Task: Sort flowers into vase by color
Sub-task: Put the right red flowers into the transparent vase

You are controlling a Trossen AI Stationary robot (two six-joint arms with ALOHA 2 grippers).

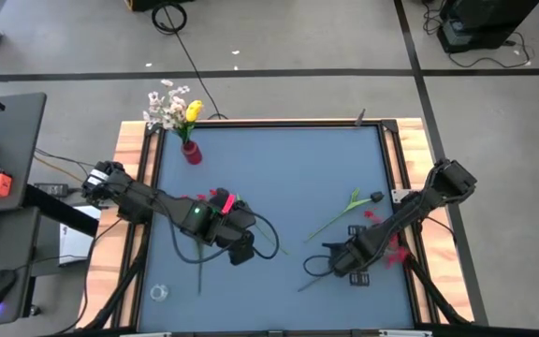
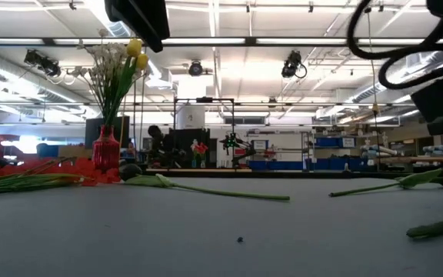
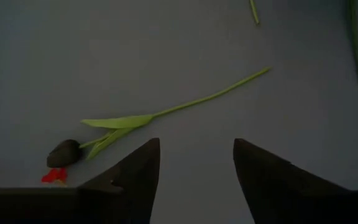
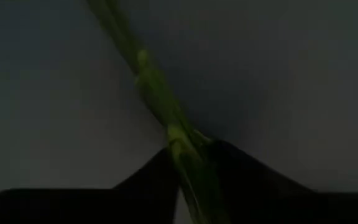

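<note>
Grey tabletop [image 1: 279, 178] inside a wooden frame fills the scene, with a workshop floor around it. The right gripper [image 1: 337, 262] sits low at the near right of the table, and in its wrist view a green stem [image 4: 166, 127] runs straight between its dark fingers [image 4: 146, 186], which have closed in to the stem's sides; whether they already pinch it firmly is hard to tell from so close. To do this pickup well, I judge the fingers should clamp squarely on the stem's stiff part, then lift slowly so the long stem does not swing or slip. From that gripper the right arm stretches back and outward to its base at the table's right edge, bent low over red sprays [image 1: 396, 253].

The left gripper [image 1: 242, 251] hovers at the near left with its fingers [image 3: 135, 177] apart and empty, pointing at a dark-bud flower [image 3: 67, 152] lying flat near mid-table; its arm reaches in from the left edge.

The vase [image 1: 191, 152] stands at the far left of the table, already holding white blossoms [image 1: 165, 106] and a yellow tulip [image 1: 193, 111].
</note>
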